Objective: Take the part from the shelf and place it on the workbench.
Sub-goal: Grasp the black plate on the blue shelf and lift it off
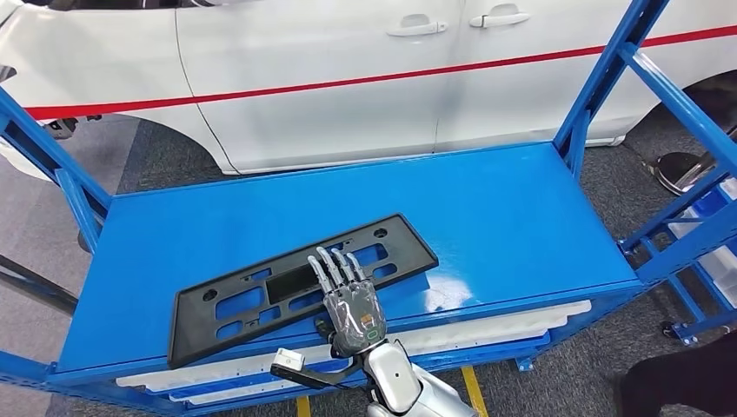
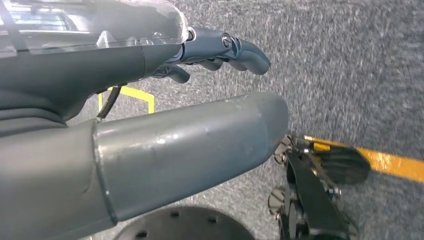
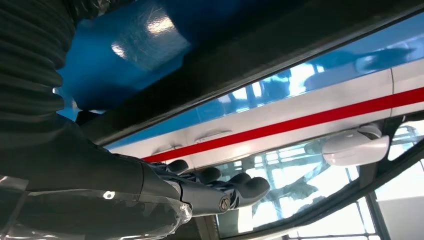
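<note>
A white car [image 1: 348, 78] with a red stripe along its doors stands at the far side of the scene, beyond a blue workbench [image 1: 487, 200] with angled blue frame posts at left and right. The bench's flat top spans most of the head view over a grey carpeted floor [image 1: 165, 156].

The part [image 1: 261, 291], a long black plastic plate with cut-out slots, lies flat on the near left of the benchtop, angled so its right end points farther away.

The right hand [image 1: 348, 295] reaches in from the near edge, palm down, its fingers extended over the part's middle near edge; its thumb lies out of sight, so whether it grips the part cannot be told. In the right wrist view the fingers [image 3: 235, 187] are extended together against the car's reflective side.

The left hand [image 2: 220, 50] hangs over the floor with its fingers loosely curled and apart, holding nothing, near a yellow floor line [image 2: 390, 162].
</note>
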{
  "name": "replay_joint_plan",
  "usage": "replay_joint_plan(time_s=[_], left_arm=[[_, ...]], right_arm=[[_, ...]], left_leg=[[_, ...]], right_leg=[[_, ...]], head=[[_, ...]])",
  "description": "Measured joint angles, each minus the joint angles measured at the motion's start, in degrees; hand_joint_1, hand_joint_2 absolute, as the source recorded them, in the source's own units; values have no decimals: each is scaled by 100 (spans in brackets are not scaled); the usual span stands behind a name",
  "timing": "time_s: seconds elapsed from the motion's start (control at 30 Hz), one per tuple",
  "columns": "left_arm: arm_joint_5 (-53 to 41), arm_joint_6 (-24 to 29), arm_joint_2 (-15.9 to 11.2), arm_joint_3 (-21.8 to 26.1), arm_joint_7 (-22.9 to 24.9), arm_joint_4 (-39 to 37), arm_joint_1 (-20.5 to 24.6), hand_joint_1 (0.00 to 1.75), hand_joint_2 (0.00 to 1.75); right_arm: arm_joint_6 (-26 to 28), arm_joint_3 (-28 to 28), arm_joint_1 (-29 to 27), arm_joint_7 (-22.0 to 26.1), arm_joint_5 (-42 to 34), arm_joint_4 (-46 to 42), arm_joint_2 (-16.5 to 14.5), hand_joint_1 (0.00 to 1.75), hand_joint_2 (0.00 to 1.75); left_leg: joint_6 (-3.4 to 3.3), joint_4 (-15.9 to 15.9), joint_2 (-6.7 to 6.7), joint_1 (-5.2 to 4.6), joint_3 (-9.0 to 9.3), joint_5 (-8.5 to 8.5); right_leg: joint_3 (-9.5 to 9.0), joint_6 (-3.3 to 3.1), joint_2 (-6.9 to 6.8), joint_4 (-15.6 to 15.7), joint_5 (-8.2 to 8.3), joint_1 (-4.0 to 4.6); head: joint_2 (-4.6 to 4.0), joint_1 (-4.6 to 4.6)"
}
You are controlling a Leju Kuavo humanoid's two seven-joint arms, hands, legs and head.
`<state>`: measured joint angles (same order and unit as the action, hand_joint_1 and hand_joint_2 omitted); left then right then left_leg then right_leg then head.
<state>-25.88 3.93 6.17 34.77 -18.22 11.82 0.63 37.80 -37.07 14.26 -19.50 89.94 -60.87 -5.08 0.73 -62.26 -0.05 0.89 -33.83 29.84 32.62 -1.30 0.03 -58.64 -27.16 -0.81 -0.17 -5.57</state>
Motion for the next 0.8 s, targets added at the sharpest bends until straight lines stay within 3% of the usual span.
replay_joint_plan(time_s=[0.07, 0.1, 0.13, 0.17, 0.27, 0.33, 0.4, 0.47, 0.53, 0.57, 0.6, 0.63, 0.67, 0.7, 0.77, 0.8], left_arm=[[-22, -10, -4, 0, -1, 0, -2, 0, 0], [-30, -10, -7, 0, -1, 0, -7, 0, 0], [-34, -10, -9, 0, -1, 0, -13, 0, 0], [-37, -10, -10, 0, -1, 0, -18, 0, 0], [-50, -12, -18, 0, -1, 0, -10, 0, 0], [-57, -14, -25, 0, 2, 0, 5, 0, 0], [-73, -15, -29, 1, 9, 0, 9, 0, 0], [-87, -17, -32, 2, 20, 0, 6, 0, 0], [-95, -21, -33, 4, 25, 0, 7, 0, 0], [-103, -22, -34, 6, 25, 0, 8, 0, 0], [-116, -23, -35, 8, 25, 0, 7, 0, 0], [-129, -25, -35, 9, 25, 0, 6, 0, 0], [-140, -25, -36, 10, 25, 0, 5, 0, 0], [-149, -27, -35, 11, 25, 0, 5, 0, 0], [-152, -31, -33, 11, 25, 0, 8, 0, 0], [-152, -32, -33, 11, 25, 0, 11, 0, 0]], right_arm=[[-1, -53, 57, -1, 0, 72, 19, 0, 175], [-1, -74, 78, 0, 0, 100, 27, 0, 175], [-1, -89, 97, -1, 0, 124, 34, 0, 175], [-1, -97, 113, -4, 0, 144, 38, 0, 175], [-1, -89, 167, 64, 0, 191, 43, 0, 175], [-1, -23, 190, 198, -1, 218, 45, 3, 175], [-1, 68, 202, 303, -5, 241, 46, 32, 175], [0, 168, 206, 390, -10, 264, 47, 77, 175], [1, 300, 205, 493, -13, 283, 49, 96, 175], [1, 369, 203, 531, -13, 292, 49, 96, 175], [1, 433, 202, 549, -14, 303, 50, 96, 175], [0, 486, 202, 551, -14, 316, 53, 96, 175], [0, 531, 205, 549, -15, 329, 56, 96, 175], [1, 566, 208, 548, -15, 339, 59, 96, 175], [1, 610, 220, 550, -15, 349, 62, 96, 175], [1, 623, 229, 551, -15, 351, 62, 97, 175]], left_leg=[[35, -748, 0, 7, -342, 355], [46, -1070, 1, 9, -496, 460], [48, -1222, 0, 9, -572, 461], [41, -1137, 0, 9, -535, 347], [-32, -7, 1, -5, 1, -202], [-82, 396, -2, -31, 185, -288], [-127, 431, -7, -36, 191, -298], [-196, 484, 4, -8, 201, -345], [-252, 516, 16, 11, 194, -379], [-267, 515, 17, 10, 183, -382], [-270, 513, 16, 8, 175, -382], [-268, 510, 15, 7, 174, -380], [-263, 504, 12, 7, 178, -375], [-255, 495, 8, 9, 188, -366], [-215, 453, 0, 1, 194, -328], [-189, 428, -4, -9, 183, -311]], right_leg=[[-4, -30, -10, 3, -3, 10], [-5, -33, -11, 2, -5, 16], [-12, -36, -8, 1, -8, 20], [-22, -36, -2, 1, -10, 21], [-60, -5, 18, -5, -30, 32], [-55, 49, 25, -8, -35, 48], [-54, 115, 29, 9, -20, 56], [-12, 179, 27, -99, -110, 51], [226, 232, 23, -615, -430, 34], [416, 254, 20, -1004, -623, 25], [589, 270, 20, -1356, -753, 16], [697, 283, 19, -1564, -781, 8], [694, 290, 17, -1536, -680, 0], [587, 289, 13, -1294, -488, -8], [230, 262, 6, -508, -98, -6], [116, 238, 6, -244, -14, 1]], head=[[0, 1], [0, 0], [-1, 1], [-1, 1], [0, 0], [0, -1], [-1, -2], [0, -3], [0, -4], [0, -4], [0, -4], [0, -4], [0, -5], [0, -5], [-1, -5], [0, -4]])
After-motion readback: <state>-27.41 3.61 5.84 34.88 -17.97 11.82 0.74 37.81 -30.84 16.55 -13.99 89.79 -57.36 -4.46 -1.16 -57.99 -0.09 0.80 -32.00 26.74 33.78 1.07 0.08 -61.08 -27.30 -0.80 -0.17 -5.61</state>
